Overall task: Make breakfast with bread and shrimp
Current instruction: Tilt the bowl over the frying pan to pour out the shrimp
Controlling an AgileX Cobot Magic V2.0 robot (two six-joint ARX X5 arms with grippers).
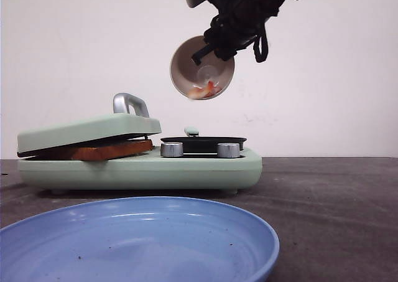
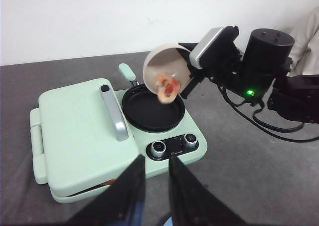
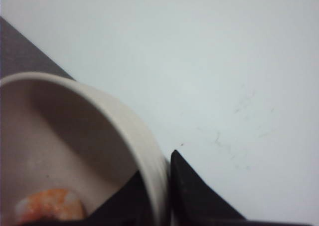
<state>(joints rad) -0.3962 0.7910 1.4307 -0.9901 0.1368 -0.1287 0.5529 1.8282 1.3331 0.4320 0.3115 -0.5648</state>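
Mint-green breakfast maker (image 1: 143,167) clamps the bread (image 1: 106,149) under its lid to toast; beside it the black pan (image 2: 153,111) waits; right gripper (image 3: 167,186), pinching a tipped bowl (image 1: 202,67), spills shrimp (image 2: 167,86) panward; left gripper (image 2: 155,181) hovers narrow, empty.

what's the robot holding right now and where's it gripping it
The right gripper holds a tipped beige bowl by its rim, jaws either side of the wall. The left gripper holds nothing.
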